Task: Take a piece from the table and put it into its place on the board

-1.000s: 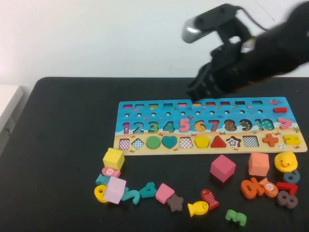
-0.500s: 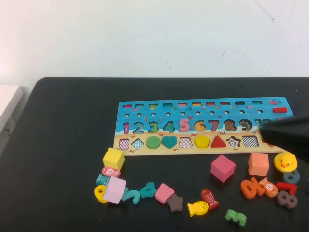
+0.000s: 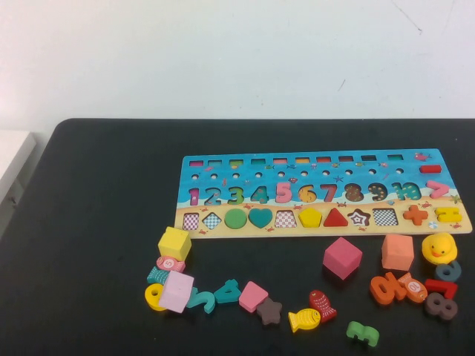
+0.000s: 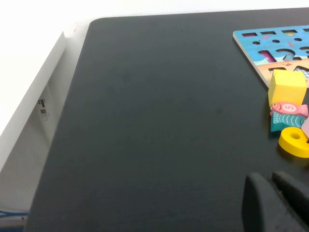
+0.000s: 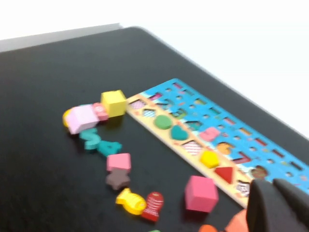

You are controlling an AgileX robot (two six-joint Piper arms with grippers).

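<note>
The blue board (image 3: 326, 172) lies across the black table (image 3: 96, 222). The piece, a small yellow pentagon (image 3: 309, 216), sits flush in the board's sandy strip between a checkered recess and a red triangle, and it covers its place. The right wrist view shows it too, the pentagon (image 5: 209, 158). Neither arm appears in the high view. My left gripper (image 4: 269, 180) hovers shut in front of the board, out of the high view, holding nothing. My right gripper (image 5: 274, 186) is shut and empty off to the right, out of the high view.
Loose pieces lie in front of the board: a yellow cube (image 3: 174, 242), pink cube (image 3: 342, 257), orange cube (image 3: 398, 251), yellow duck (image 3: 439, 247), yellow fish (image 3: 304, 320) and several numbers. A white ledge (image 3: 11, 159) borders the table's left edge.
The right arm, over the board's upper middle a second ago, swept off to the right and has left the high view. The pieces have not moved.
</note>
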